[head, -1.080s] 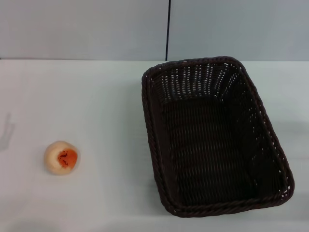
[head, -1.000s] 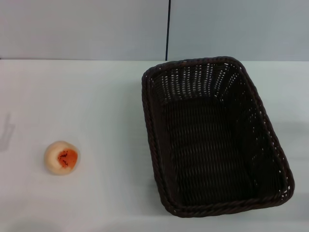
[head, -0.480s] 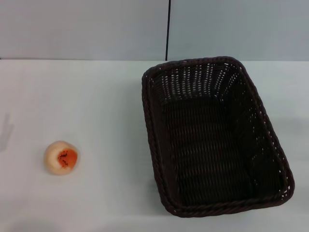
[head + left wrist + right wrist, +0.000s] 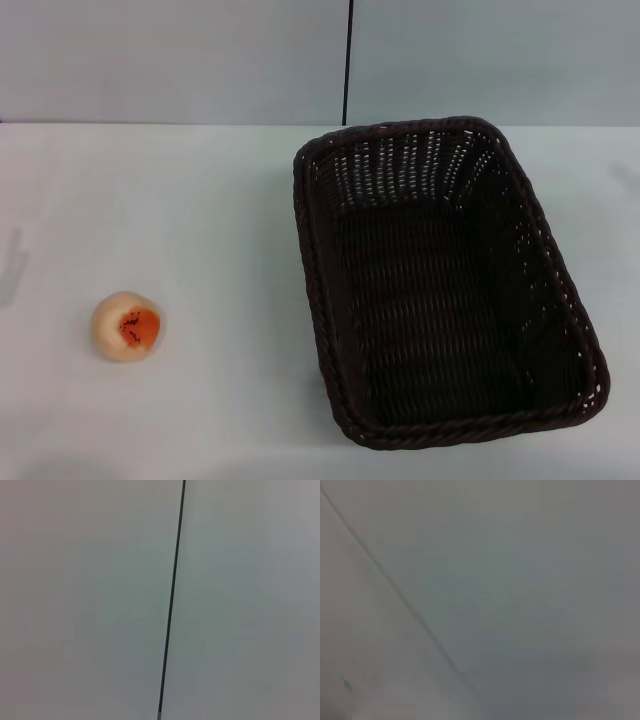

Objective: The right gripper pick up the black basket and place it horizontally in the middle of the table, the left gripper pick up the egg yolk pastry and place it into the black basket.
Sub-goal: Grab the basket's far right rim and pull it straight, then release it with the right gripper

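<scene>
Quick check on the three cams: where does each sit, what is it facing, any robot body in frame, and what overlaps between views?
Head: on the robot's head, looking forward and down at the table, the black basket right of centre and the egg yolk pastry at left; no arm or pincer in frame.
Left wrist: faces a plain wall with a dark vertical seam; no robot parts.
Right wrist: faces a plain surface crossed by a faint diagonal line; no robot parts.
Shared: head and left wrist both show the wall seam.

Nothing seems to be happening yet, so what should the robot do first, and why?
Probably bring its right hand down to the black basket. The basket sits empty, lengthwise on the right of the table, and the egg yolk pastry lies untouched on the left. Neither hand is in view.
</scene>
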`<state>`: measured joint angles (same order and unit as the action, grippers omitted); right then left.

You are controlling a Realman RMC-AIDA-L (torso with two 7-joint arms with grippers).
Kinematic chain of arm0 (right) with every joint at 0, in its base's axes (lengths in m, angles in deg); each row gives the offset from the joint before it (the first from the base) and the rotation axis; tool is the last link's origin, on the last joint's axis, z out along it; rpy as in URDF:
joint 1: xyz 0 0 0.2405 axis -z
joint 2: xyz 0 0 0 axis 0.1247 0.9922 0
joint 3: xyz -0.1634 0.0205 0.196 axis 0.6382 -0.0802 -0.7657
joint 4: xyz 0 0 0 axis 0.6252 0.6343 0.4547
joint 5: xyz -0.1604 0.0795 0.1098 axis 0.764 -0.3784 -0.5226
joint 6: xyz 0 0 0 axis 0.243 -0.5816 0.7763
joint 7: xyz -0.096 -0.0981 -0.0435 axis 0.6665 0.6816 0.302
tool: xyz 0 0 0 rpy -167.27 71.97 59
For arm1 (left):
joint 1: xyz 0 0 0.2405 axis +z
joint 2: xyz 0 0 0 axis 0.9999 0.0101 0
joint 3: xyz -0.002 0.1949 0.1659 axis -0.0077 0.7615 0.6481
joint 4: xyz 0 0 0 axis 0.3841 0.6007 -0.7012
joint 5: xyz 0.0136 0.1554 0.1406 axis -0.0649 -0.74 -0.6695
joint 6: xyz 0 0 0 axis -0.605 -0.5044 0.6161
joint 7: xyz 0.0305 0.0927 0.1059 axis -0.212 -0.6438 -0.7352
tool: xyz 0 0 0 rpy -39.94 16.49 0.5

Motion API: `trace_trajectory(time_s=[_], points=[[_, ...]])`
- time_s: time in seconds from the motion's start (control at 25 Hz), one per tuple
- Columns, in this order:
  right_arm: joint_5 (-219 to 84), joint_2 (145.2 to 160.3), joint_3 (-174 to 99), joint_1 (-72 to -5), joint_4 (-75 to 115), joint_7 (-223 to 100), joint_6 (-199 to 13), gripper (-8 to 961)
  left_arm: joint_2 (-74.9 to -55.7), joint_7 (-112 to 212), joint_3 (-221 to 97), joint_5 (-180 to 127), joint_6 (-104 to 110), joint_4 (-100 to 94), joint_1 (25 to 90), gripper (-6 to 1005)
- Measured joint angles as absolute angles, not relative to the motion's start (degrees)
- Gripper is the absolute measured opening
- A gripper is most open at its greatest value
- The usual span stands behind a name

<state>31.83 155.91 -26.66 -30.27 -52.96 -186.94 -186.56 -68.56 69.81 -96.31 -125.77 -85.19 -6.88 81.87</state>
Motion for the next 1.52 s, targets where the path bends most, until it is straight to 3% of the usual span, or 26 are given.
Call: trace_trajectory(time_s=[0.24, 0.44, 0.56, 1.0, 1.52], points=[[54.7, 150.15, -24.4, -45.8, -55.2, -203.8, -201.7, 748, -68.66, 69.8, -96.3, -125.8, -84.5, -6.9, 81.9, 807], [66.0, 147.23, -21.3, -53.7, -44.3, -206.1, -203.9, 745, -68.72, 69.9, -95.7, -125.8, -84.6, -7.2, 82.4, 806], [67.7, 146.45, -18.3, -55.4, -39.1, -208.2, -202.4, 742, -68.75, 69.9, -95.7, -125.8, -84.7, -7.2, 82.5, 805], [67.5, 147.47, -9.0, -57.5, -21.7, -210.9, -184.0, 734, -68.79, 69.9, -95.7, -125.8, -86.3, -7.2, 83.1, 803], [67.7, 153.11, 3.6, -61.3, -16.4, -211.8, -174.1, 724, -68.86, 69.9, -95.7, -125.8, -86.9, -7.5, 85.1, 801]])
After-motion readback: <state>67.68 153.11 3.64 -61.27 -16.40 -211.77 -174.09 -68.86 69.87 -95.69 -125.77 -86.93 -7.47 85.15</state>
